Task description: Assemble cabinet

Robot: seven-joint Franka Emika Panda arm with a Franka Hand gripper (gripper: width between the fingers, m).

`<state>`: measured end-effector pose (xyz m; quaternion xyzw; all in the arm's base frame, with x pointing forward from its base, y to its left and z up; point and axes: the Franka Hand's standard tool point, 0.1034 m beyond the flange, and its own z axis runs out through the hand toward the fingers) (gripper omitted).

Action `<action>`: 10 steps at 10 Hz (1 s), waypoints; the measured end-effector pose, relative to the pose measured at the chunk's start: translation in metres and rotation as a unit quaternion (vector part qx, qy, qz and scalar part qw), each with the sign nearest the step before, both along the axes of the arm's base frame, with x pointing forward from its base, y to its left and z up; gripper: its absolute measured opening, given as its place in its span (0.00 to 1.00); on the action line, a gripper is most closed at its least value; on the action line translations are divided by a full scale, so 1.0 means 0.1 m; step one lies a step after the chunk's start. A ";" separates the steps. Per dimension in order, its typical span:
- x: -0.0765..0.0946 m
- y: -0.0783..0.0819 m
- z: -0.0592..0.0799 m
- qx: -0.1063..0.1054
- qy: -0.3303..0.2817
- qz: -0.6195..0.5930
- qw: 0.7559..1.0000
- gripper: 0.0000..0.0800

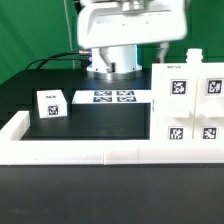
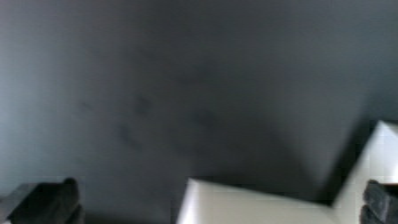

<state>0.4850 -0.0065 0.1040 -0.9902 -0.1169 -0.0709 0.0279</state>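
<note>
Matte black worktop (image 1: 100, 125), fenced along the near edge and the exterior view's left by a low white border wall (image 1: 80, 152). Behind it, a green curtain (image 1: 35, 30) across the whole back. White arm (image 1: 125, 35) at the back, over the middle of the surface. Flat on the worktop just in front of the arm's base, the marker board (image 1: 113, 97), tags facing up.

On the exterior view's right, the main bulk of the cabinet (image 1: 190, 108): white boxy parts standing close together just behind the front wall, square tags turned toward the camera. Well apart from these, toward the exterior view's left, one small block (image 1: 50, 104) of the cabinet, upright on the worktop, tag on its front, near the wall's side run.

In the wrist view, mostly bare dark worktop, somewhat blurred. Gripper (image 2: 214, 200) released, dark fingertips (image 2: 45, 202) spread wide, clasping nothing. Between and beyond them a white shape (image 2: 249, 205); cannot tell which part.
</note>
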 end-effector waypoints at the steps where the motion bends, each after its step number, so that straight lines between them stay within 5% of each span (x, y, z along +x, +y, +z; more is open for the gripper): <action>1: -0.06 -0.19 -0.02 0.002 0.015 -0.011 1.000 0.99; 3: -0.11 -0.40 -0.03 0.006 0.033 -0.032 0.999 1.00; 8: -0.10 -0.38 -0.04 0.005 0.032 -0.030 0.999 1.00; 10: -0.33 -0.60 -0.11 -0.006 0.028 -0.004 1.000 1.00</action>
